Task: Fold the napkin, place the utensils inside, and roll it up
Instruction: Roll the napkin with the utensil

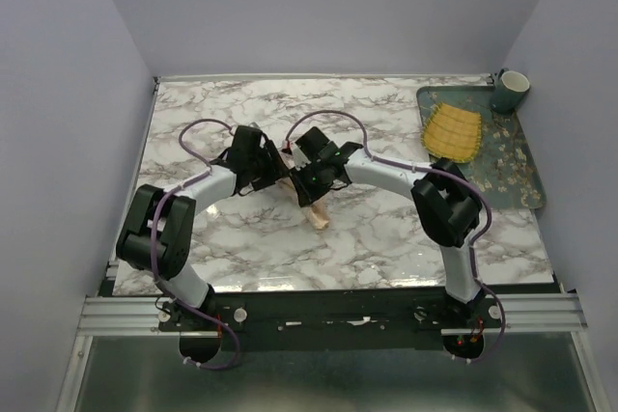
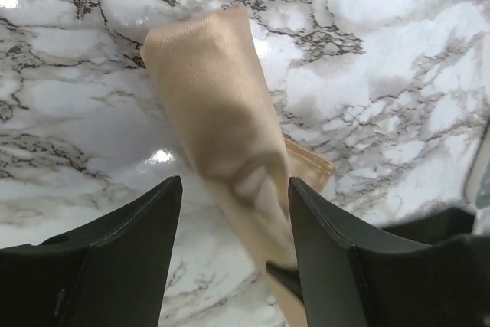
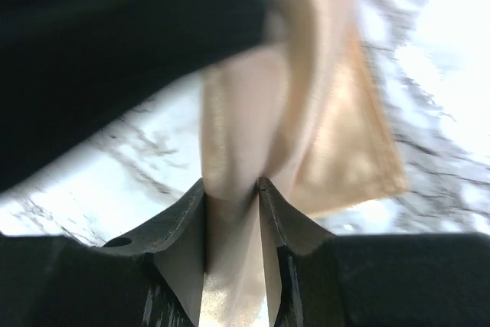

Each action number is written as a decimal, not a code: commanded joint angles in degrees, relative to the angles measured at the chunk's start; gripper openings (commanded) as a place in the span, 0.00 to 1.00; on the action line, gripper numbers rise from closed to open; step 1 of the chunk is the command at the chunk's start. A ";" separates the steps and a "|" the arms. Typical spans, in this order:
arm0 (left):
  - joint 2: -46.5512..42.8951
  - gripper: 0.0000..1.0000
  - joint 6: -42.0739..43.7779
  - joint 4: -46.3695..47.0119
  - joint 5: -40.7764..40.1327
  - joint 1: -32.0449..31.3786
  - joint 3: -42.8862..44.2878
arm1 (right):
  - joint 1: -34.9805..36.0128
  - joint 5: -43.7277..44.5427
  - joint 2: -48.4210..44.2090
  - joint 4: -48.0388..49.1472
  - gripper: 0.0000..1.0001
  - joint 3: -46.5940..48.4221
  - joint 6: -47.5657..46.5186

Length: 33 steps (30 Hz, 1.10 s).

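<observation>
- Napkin: peach-orange cloth, folded/rolled into a long narrow bundle, lying diagonally on the marble table near its centre. One flat corner sticks out from under the bundle on one side.
- Top view: both arms bend inward and meet over the napkin at mid-table. One end of the bundle pokes out toward the near edge, below the wrists; the rest is hidden under the grippers.
- L gripper: jaws wide apart, straddling the bundle. Cloth runs between the fingers, close against one finger, with bare marble showing between it and the other finger. No pinch visible, so not holding.
- R gripper: jaws narrow, clamped on napkin cloth. Fabric is squeezed in the slot between the two fingers and fans out wider beyond the tips.
- R wrist view: dark blurred shape fills the upper L, very close to the lens; can't tell what it is.
- Can't tell what, if anything, is inside the bundle.
- Tray: blue-green patterned, at the far R of the table, well apart from the napkin.
- Yellow waffle cloth: lies on the tray's L part.
- Mug: dark teal, upright at the tray's far corner.
</observation>
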 commanded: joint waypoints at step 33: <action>-5.20 0.64 -0.32 1.28 1.91 -0.69 -2.37 | -16.59 -18.11 -3.47 -4.98 0.78 -3.31 1.78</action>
